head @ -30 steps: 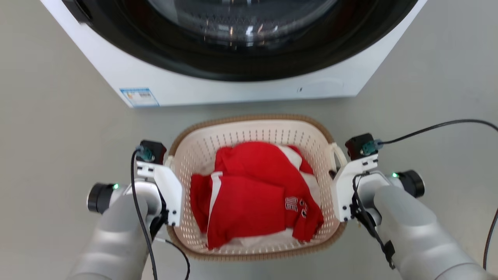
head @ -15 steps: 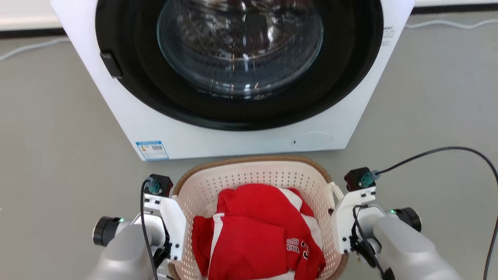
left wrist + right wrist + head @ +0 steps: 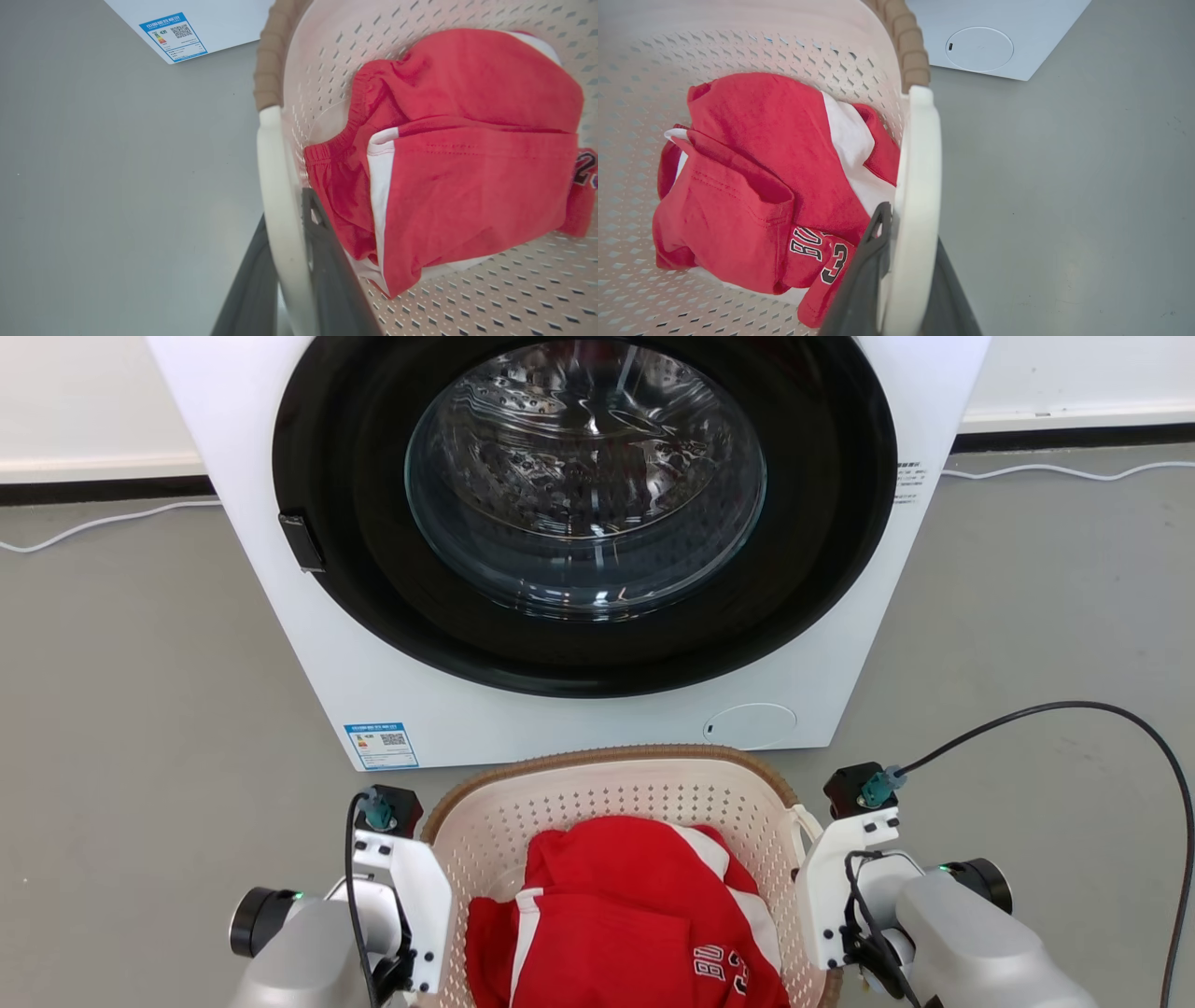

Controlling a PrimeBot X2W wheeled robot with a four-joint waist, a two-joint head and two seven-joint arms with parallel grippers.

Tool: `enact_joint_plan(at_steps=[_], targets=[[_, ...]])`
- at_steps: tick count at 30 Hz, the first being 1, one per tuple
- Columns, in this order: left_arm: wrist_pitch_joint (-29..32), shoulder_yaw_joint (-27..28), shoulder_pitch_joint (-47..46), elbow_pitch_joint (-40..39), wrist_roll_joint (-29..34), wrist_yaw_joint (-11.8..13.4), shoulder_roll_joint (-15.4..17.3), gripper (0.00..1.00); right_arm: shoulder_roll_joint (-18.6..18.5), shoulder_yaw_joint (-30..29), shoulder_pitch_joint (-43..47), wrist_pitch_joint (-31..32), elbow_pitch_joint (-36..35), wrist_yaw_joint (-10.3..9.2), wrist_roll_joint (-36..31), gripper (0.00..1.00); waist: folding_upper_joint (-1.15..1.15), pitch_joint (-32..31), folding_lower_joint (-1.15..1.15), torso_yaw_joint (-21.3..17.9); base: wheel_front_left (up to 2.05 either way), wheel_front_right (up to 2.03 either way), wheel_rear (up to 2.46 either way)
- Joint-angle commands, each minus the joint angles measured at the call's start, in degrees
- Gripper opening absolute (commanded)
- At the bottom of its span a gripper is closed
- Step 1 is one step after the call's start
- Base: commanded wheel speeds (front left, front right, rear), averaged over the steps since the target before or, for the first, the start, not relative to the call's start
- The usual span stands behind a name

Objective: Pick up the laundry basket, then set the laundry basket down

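**drum_watcher:** Mostly the head camera has moved since a second ago, tbh. Far more of the washing machine (image 3: 392,691) door is taken in now, and the laundry basket (image 3: 607,803) is pushed down to the bottom edge of the view. It's flanked by both arms exactly as before, so no slip between them can be claimed.

**sock_gremlin:** Agreed. How are the hands set, though?

**drum_watcher:** Left hand (image 3: 287,219): nearly closed, with the white side handle (image 3: 275,186) pinched between its two dark fingers, one finger inside the basket wall and one outside. Right hand (image 3: 913,233): same story, with the other handle (image 3: 917,163) clamped between its fingers.

**sock_gremlin:** And where's the basket sitting?

**drum_watcher:** It's placed right in front of the washer, its brown rim close to the white front panel, between the blue label (image 3: 381,745) and the round cap (image 3: 750,724). Red and white clothing (image 3: 616,915) is heaped inside. Grey floor (image 3: 140,709) is seen all around. The base has been raised off the floor.
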Motion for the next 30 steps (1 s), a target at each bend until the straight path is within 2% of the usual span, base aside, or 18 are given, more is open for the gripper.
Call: enact_joint_plan(at_steps=[1, 30], targets=[[0.02, 0.28, -0.88, -1.59, -0.09, -0.43, 1.07, 0.0, 1.45, 1.48, 0.2, -0.19, -1.22, 0.97, 0.41, 0.0, 0.0, -0.21, 0.0, 0.04, 0.0, 0.0, 0.0], [0.2, -6.04, -3.52, -2.41, -5.84, -0.43, 2.73, 0.0, 1.45, 5.67, -2.14, -1.82, 0.59, 0.97, 5.39, 0.0, 0.0, 1.74, 0.0, -0.15, 0.0, 0.0, 0.0]])
